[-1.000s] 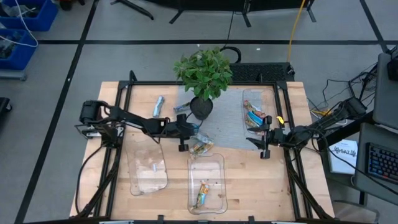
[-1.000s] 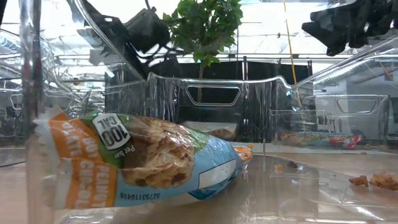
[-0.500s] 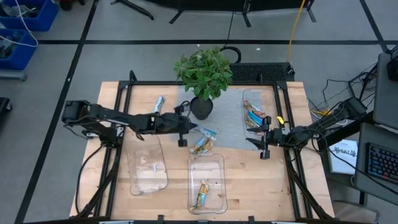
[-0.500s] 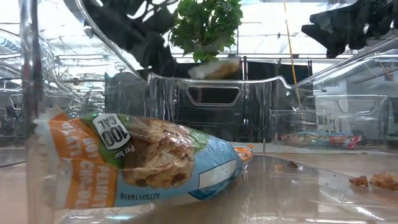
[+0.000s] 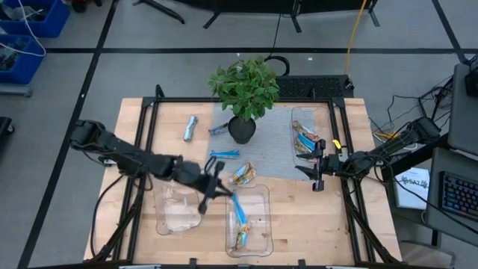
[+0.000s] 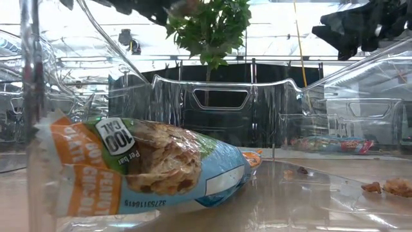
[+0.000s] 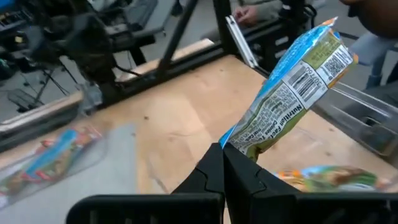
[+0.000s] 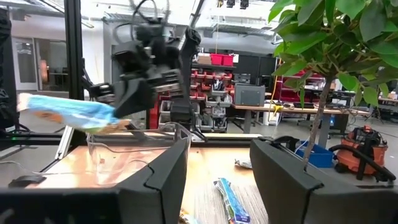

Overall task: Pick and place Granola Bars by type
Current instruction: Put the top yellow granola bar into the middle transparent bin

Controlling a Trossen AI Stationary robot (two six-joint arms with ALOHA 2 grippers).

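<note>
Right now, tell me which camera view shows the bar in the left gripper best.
The left wrist view: the held bar is right of centre, label readable, pinched by the left gripper. The high view shows it small above the middle tray; the right wrist view shows it from the side; the low view hides it.

both arms are skinny, black and jointed with loose dark cables trailing off them, and the left end effector [image 7: 222, 171] has chunky matte-black wedge-shaped fingers [image 7: 245, 180]

blue-green granola bar [image 7: 292, 93], dark left gripper [image 7: 222, 163]
</note>
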